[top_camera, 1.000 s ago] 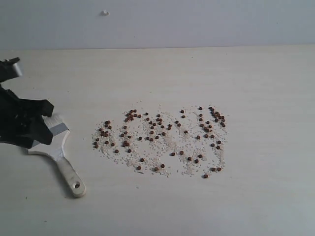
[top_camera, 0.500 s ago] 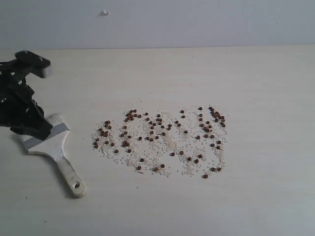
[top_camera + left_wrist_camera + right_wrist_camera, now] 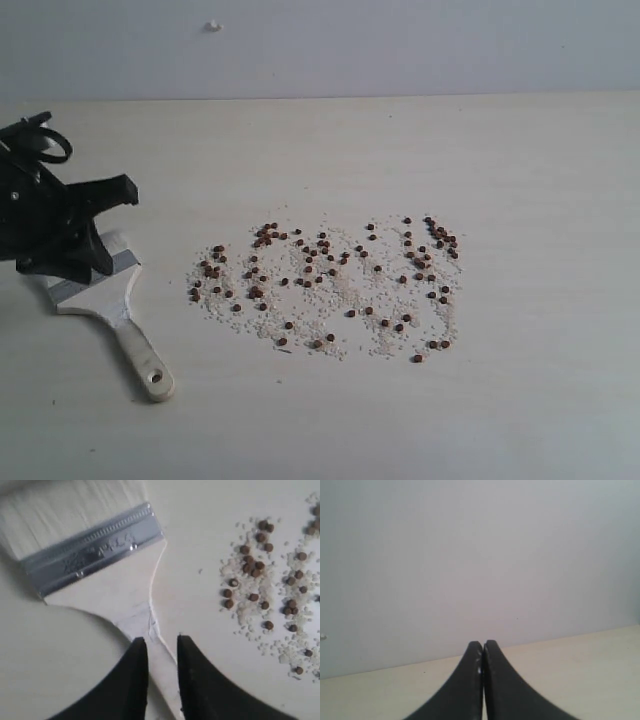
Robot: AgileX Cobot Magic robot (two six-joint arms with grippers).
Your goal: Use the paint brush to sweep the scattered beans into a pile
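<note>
**Left pincer** (image 3: 160,642): jaws drawn narrow but still part open, hovering above the brush with nothing between the black fingers. The brush lies flat on the desk (image 3: 500,400), not yet lifted.

**Right pincer** (image 3: 483,647): fingertips pressed together, holding nothing, aimed at the bare wall. It does not show in the exterior view. The left arm is judged by far the nearer to the brush.

**Paint brush** (image 3: 100,585): wide and flat. Pale cream wood, ribbed silver metal band (image 3: 95,545), whitish bristles (image 3: 60,510). In the exterior view its long axis runs on a slant, bristles toward the far left, holed handle end toward the near right.

**Beans** (image 3: 320,280): dozens, tiny, round, reddish-brown, mixed with fine whitish crumbs (image 3: 340,295). They lie to the right of the paint brush in the exterior view, off its broad side and not off the bristle tips. The nearest are close to the brush head but apart from it. They form a loose wide patch with no pile gathered. Judgement: the brush must be raised and its bristles turned toward the patch before any stroke.
</note>
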